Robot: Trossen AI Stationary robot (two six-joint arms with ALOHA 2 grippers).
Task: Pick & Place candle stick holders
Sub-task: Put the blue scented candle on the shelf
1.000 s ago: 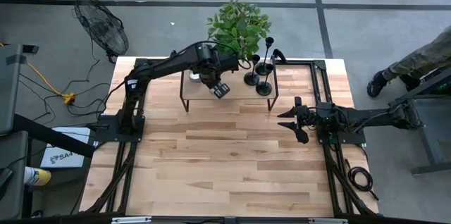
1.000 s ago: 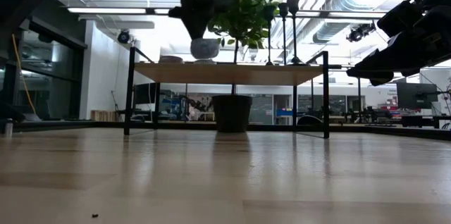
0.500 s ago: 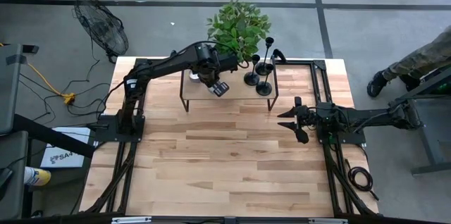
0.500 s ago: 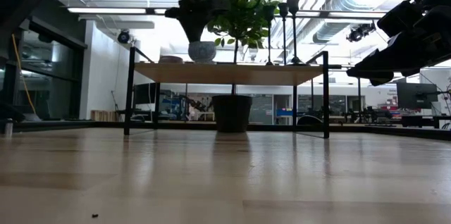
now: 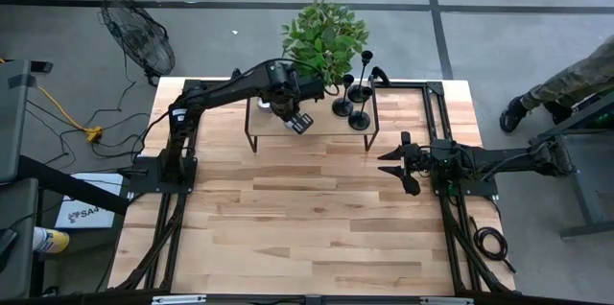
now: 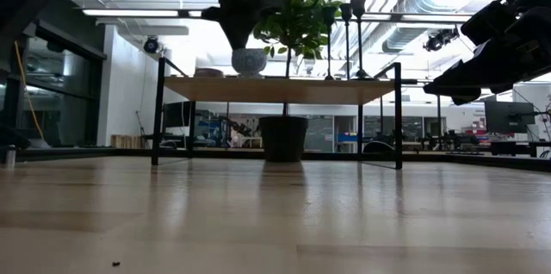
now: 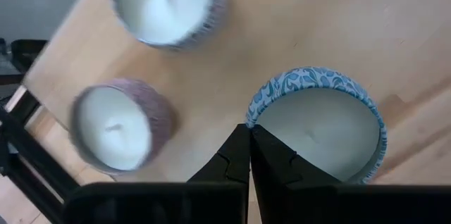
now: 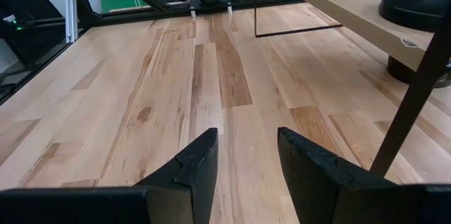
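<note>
A: What is the left gripper (image 7: 249, 155) doing?
B: Pinching the rim of the blue patterned candle (image 7: 320, 134) over the small shelf (image 5: 326, 125), upper centre.
A: The candle stick holders (image 5: 353, 104)?
B: Standing at the shelf's right end. The right gripper (image 8: 245, 155) is hovering with fingers apart at mid-right.

Left gripper (image 5: 288, 113) reaches over the small raised shelf (image 5: 326, 128), where three black candle stick holders (image 5: 353, 105) stand clustered beside a leafy plant (image 5: 324, 35). Right gripper (image 5: 395, 164) hovers over the wooden table (image 5: 307, 219), well apart.
</note>
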